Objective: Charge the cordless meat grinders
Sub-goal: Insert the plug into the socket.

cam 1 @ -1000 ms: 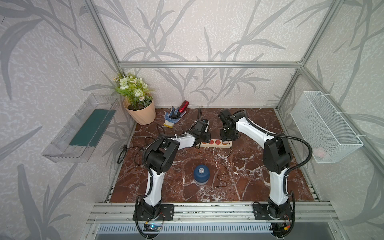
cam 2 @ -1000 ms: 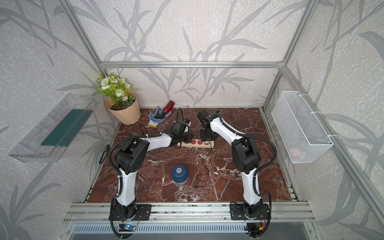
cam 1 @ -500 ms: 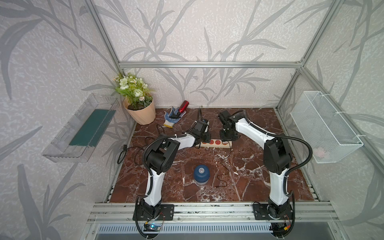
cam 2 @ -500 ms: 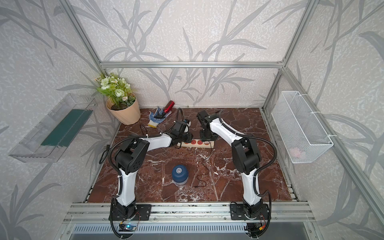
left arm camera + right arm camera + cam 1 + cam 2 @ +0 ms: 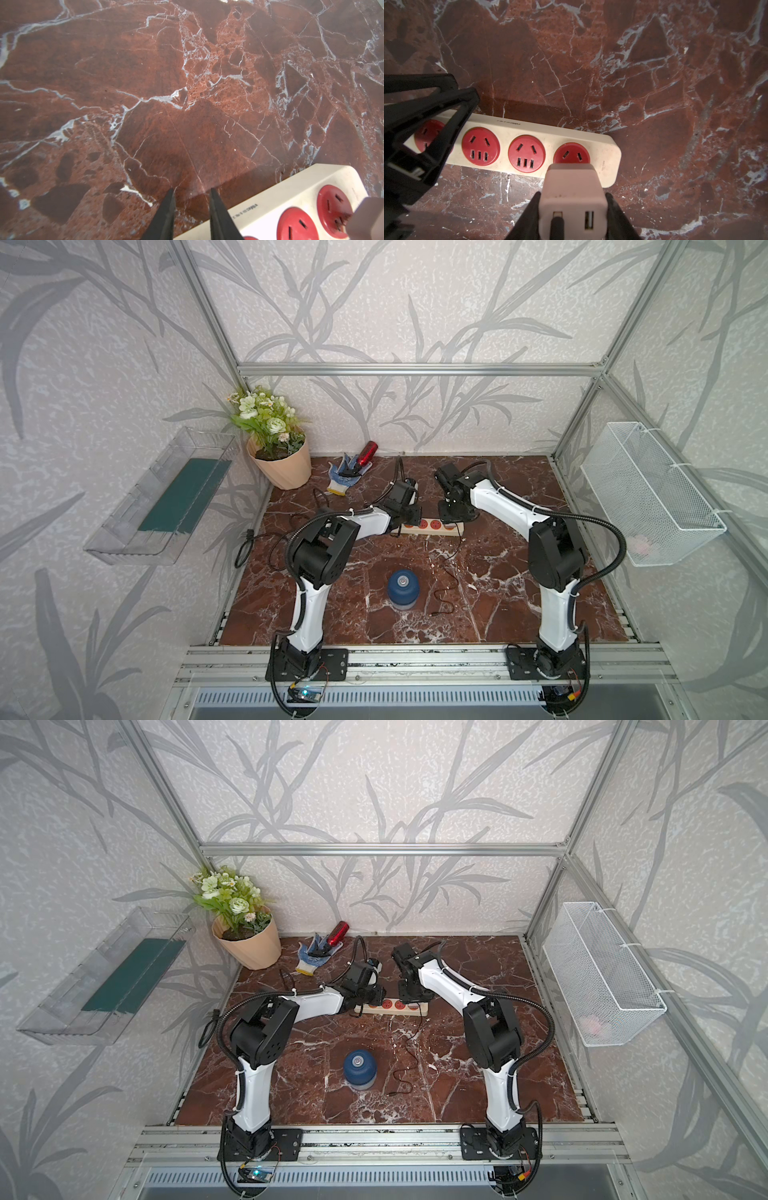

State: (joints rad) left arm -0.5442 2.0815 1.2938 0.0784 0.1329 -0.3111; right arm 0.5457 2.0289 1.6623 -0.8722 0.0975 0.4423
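The cordless meat grinder (image 5: 402,588) (image 5: 359,1068), a squat blue dome with a silver button, stands alone at the front middle of the table. A cream power strip (image 5: 432,531) (image 5: 604,149) with red sockets lies further back. My right gripper (image 5: 453,514) (image 5: 572,197) is shut on a white USB charger (image 5: 572,187) held at the strip's end socket. The charger's thin black cable (image 5: 456,572) trails down the table, and its loose end lies right of the grinder. My left gripper (image 5: 409,516) (image 5: 191,192) hovers over the strip's other end, jaws apart and empty.
A flower pot (image 5: 282,464) stands at the back left, with a glove (image 5: 343,477) and a red bottle (image 5: 368,452) beside it. A thick black cord (image 5: 249,543) loops at the table's left edge. A clear shelf (image 5: 166,497) and a wire basket (image 5: 648,493) hang on the side walls.
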